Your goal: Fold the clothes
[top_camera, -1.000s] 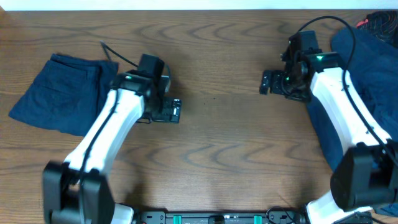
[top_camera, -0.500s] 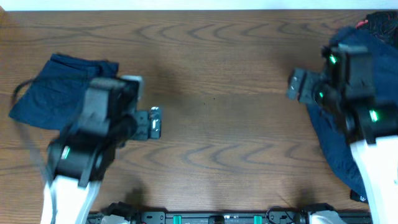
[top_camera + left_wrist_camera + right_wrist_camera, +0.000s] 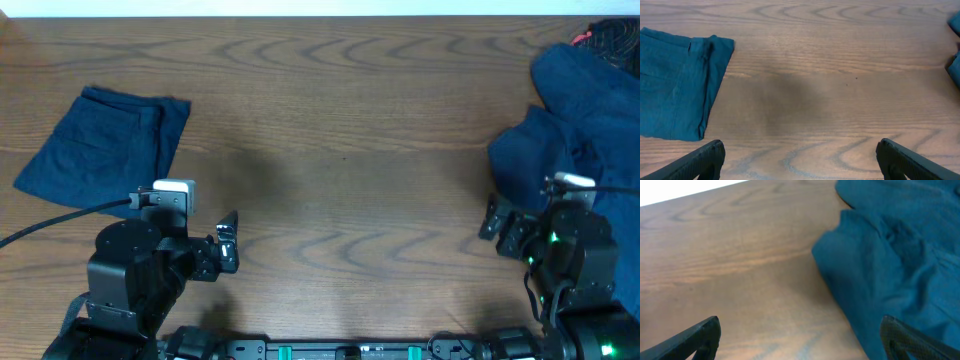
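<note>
left hand (image 3: pixel 228 255) and right hand (image 3: pixel 503 226) have drawn back, both gaping empty (folded garment (image 3: pixel 100 150) far left, rumpled clothes (image 3: pixel 585 120) beside the right).

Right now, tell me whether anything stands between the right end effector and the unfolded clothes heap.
Nothing visible does. The right end effector is open and empty beside the near edge of the crumpled navy clothes heap. In the right wrist view, only bare table and the cloth itself lie ahead of it.

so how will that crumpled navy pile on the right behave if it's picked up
Probably floppy: the crumpled pile lies in soft folds, so it should drape from any pinch. Pushed, it would likely bunch on the table rather than slide whole.
</note>
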Controlling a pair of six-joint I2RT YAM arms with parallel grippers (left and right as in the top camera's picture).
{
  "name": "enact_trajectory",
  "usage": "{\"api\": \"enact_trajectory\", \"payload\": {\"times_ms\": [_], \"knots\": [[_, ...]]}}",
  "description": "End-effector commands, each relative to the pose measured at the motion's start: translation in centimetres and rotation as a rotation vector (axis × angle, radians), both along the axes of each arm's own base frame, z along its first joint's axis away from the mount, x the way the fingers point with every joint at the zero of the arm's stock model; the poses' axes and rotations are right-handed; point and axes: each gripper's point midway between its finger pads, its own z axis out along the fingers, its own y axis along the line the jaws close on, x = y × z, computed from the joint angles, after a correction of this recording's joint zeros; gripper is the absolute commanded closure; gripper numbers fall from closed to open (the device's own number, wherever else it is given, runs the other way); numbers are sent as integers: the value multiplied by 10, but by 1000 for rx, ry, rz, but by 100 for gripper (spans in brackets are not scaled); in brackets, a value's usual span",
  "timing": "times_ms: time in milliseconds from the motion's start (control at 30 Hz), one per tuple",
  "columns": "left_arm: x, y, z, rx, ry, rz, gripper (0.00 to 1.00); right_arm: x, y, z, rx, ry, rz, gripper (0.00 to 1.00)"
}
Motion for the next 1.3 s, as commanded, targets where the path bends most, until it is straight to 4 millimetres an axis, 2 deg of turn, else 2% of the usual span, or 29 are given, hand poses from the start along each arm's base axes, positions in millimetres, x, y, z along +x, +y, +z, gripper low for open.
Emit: {"api": "enact_trajectory", "payload": {"times_ms": [0,300,900,1100,1267], "knots": [[1,3,-3,2,8,18,2,-8,-5,-12,-35,47,-10,1],[1,3,-4,2,8,18,2,-28,-8,-34,-53,170,-8,1],[1,3,-4,2,8,18,2,-35,-10,-38,-64,187,-10,1],[1,3,-4,2,8,18,2,-29,-6,-21,-61,32,25,1],[1,3,-4,2,8,18,2,-19,15,-25,-131,-138,219,1]]}}
